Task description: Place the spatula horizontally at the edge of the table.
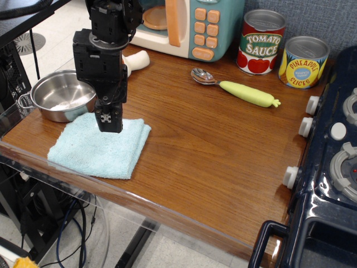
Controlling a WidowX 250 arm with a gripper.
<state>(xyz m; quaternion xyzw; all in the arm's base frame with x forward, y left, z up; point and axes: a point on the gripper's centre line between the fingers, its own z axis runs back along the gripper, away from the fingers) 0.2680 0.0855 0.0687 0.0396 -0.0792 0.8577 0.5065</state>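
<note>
Brown wood-grain bench [212, 145], spatula untouched.
The black end effector [109, 124], fingers seemingly together and empty, hangs over a blue cloth [100, 148]; the metal-bowled, yellow-green-handled spatula [237, 87] lies well right, long axis left-right.

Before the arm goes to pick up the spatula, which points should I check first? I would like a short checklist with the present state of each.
1. Spatula in view and free: ok, it lies on the table near the far edge, nothing on top of it.
2. Gripper empty: ok, the fingers point down at the blue cloth and hold nothing.
3. Gripper near the spatula: not ok, it hangs over the cloth, on the other side of the table.
4. Path between them: ok, bare wood.
5. Room around the handle: ok, the tomato sauce can and pineapple can stand apart from it.
</note>
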